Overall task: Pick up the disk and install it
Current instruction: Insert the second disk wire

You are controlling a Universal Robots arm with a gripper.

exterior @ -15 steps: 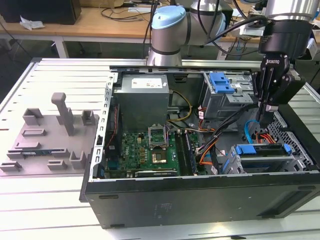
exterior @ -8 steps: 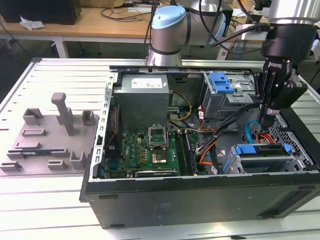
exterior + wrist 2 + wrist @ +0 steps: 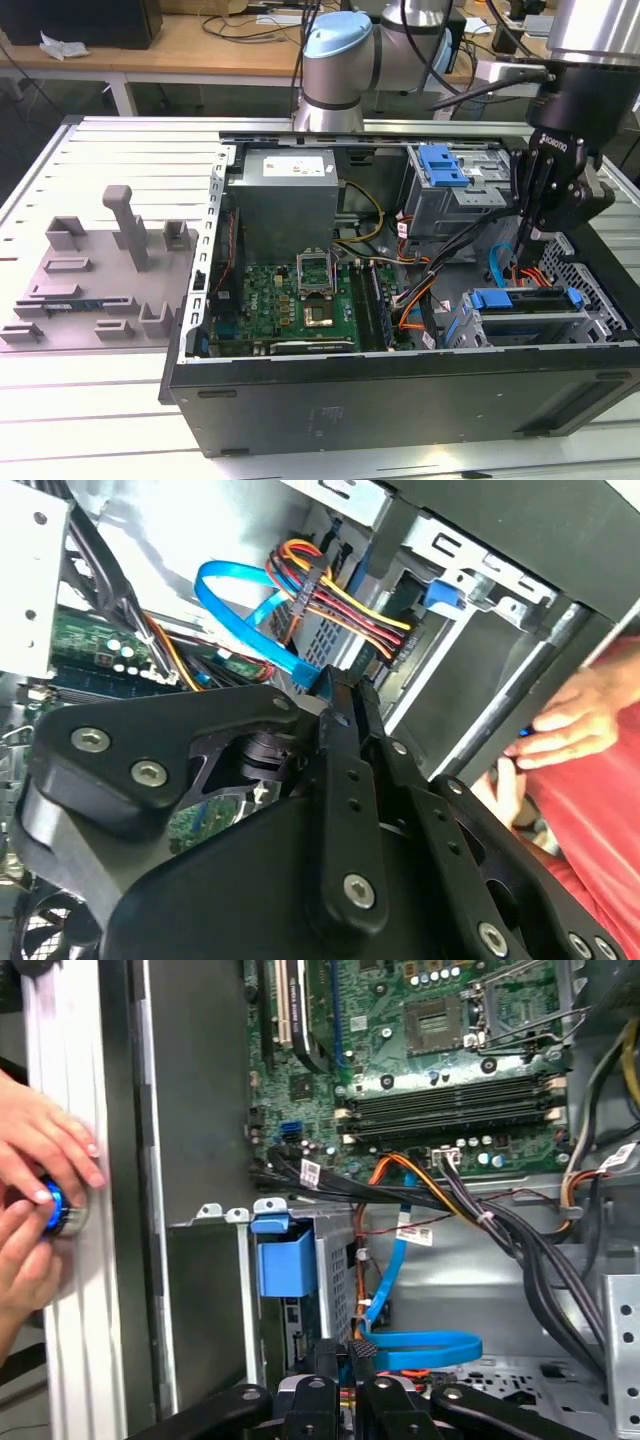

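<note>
The disk (image 3: 527, 312) lies flat in the drive cage at the front corner of the open computer case, on the exterior view's right. Its blue carrier rail (image 3: 524, 298) runs along its top. My black gripper (image 3: 524, 262) hangs just above it, by the blue and orange cables, fingers close together and holding a cable. In the first wrist view the gripper (image 3: 345, 1352) points at the blue data cable (image 3: 415, 1345), with the carrier's blue end tab (image 3: 285, 1260) beside it. The second wrist view shows the gripper (image 3: 340, 685) shut on a cable near the bundle (image 3: 335, 605).
A person's hands (image 3: 40, 1200) hold a small blue-lit object outside the case wall, also seen as a hand (image 3: 565, 725) with a red sleeve. The motherboard (image 3: 295, 300), power supply (image 3: 285, 200) and a second blue-latched bay (image 3: 443, 165) fill the case. A grey fixture with a post (image 3: 125, 225) sits left.
</note>
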